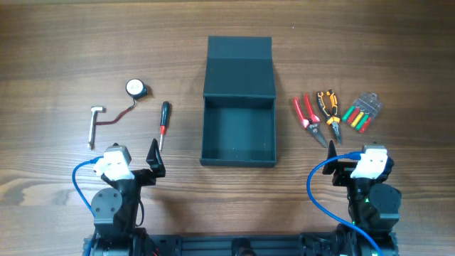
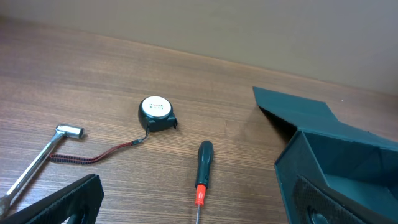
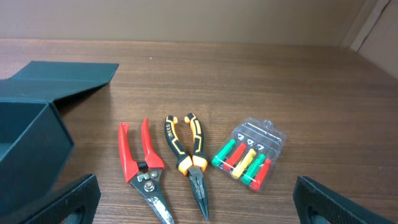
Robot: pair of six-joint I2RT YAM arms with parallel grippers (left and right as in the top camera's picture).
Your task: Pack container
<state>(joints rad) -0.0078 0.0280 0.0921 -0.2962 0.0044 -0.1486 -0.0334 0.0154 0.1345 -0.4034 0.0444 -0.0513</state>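
While the container lies open mid-frame, left hand and right hand are held spread at frame bottom.

Wood-grain worktop, brown, matte. Centre: container, dark teal-grey, open, inside bare, lid hinged back on the far side. L of it: screwdriver w/ black handle & red collar, tip toward the near edge. Further L: a round tape measure, black w/ white face, its reddish cord trailing toward a metal hammer-like tool. R of container: red-handled cutters, orange/black needle-nose pliers just beside them, then a clear case of red, green & yellow bits. All tools lie apart from the container.
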